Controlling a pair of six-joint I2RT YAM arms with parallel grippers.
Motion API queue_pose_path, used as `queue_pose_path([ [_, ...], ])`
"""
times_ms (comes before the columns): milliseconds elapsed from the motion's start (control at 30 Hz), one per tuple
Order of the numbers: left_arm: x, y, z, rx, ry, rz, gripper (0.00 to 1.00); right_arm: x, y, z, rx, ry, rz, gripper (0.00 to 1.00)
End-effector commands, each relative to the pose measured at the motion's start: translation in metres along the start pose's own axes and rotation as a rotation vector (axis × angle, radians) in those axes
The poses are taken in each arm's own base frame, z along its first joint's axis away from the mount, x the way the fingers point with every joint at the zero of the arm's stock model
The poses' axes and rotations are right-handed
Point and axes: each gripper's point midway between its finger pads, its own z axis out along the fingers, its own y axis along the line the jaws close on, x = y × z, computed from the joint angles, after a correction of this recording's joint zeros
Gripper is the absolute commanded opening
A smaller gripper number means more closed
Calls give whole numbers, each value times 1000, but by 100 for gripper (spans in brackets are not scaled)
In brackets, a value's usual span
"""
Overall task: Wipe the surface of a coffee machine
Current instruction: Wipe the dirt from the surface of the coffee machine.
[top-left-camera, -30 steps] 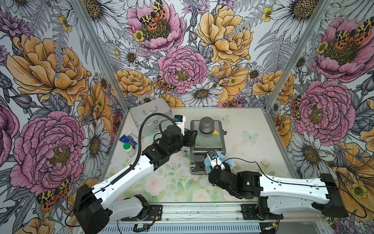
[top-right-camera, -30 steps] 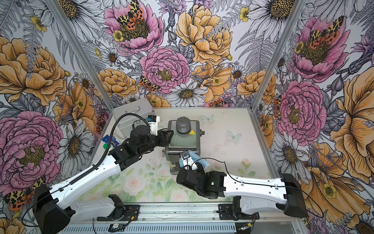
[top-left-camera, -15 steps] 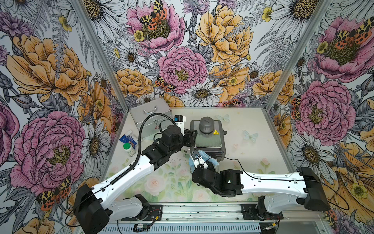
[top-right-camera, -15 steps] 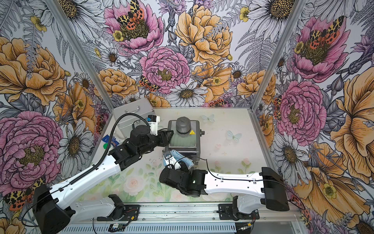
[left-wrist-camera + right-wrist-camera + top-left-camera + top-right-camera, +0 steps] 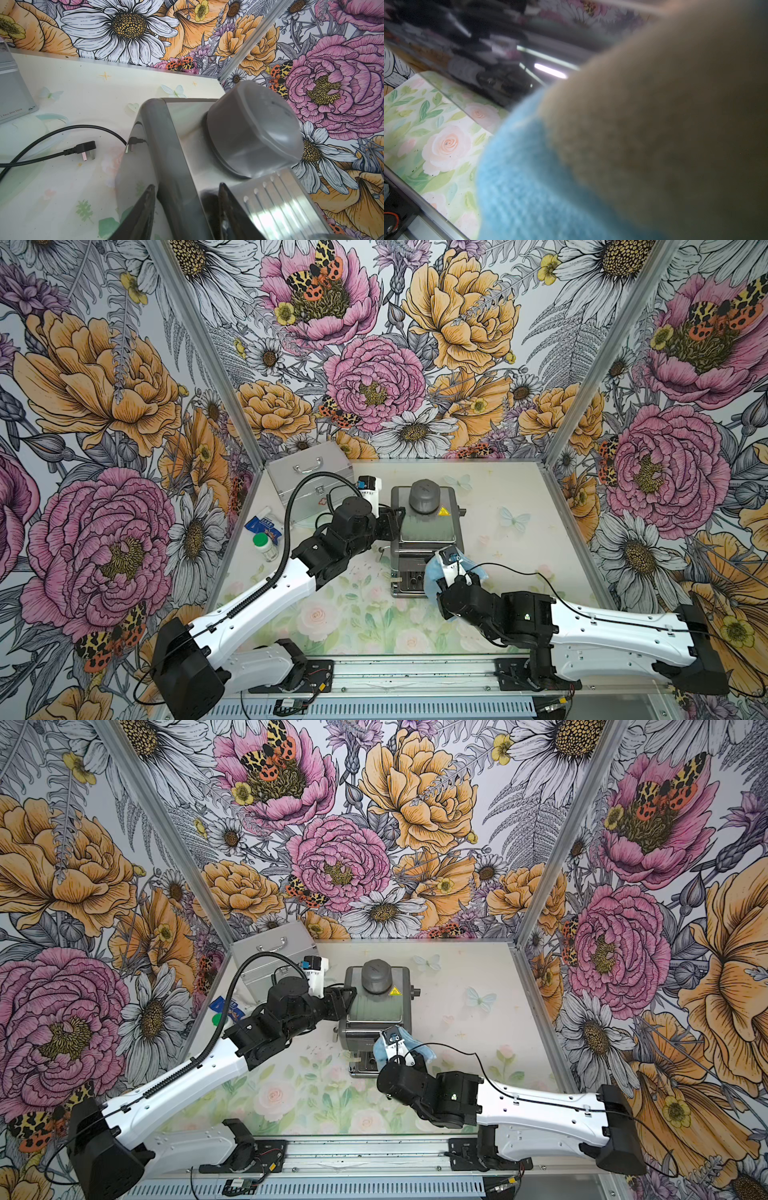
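Observation:
The coffee machine (image 5: 424, 531) (image 5: 374, 1006) stands mid-table in both top views, with its grey domed knob (image 5: 253, 133) and yellow warning sticker (image 5: 443, 512). My left gripper (image 5: 392, 522) (image 5: 187, 185) holds the machine's left side; its fingers straddle the dark-grey top edge and are shut on it. My right gripper (image 5: 444, 574) is shut on a light-blue cloth (image 5: 432, 578) (image 5: 380, 1052) pressed against the machine's front right, above the steel drip tray (image 5: 409, 587). The cloth (image 5: 529, 176) fills the right wrist view and hides the jaws.
A silver case (image 5: 309, 481) (image 5: 12, 87) stands at the back left. A green-lidded jar (image 5: 264, 545) and a blue packet (image 5: 262, 526) lie by the left wall. The machine's black cord and plug (image 5: 87, 148) lie on the table behind its left side.
My right gripper swept the cloth leftward across the machine's front, then back to the front right. The left arm has not moved.

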Motion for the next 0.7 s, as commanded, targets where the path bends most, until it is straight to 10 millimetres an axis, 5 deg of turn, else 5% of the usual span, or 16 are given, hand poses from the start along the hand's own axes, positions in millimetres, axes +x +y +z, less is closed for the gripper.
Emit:
queue_pose_path([
  [0, 91, 40, 5, -123, 316, 68, 49, 1, -35, -3, 129, -31, 37, 0],
  [200, 90, 42, 4, -129, 311, 69, 49, 18, -46, -8, 137, 26, -1, 0],
  [467, 89, 44, 2, -129, 306, 65, 49, 77, -29, -1, 40, 188, -63, 0],
  [667, 85, 42, 0, -124, 294, 64, 49, 64, -31, -20, -11, 80, 37, 0],
])
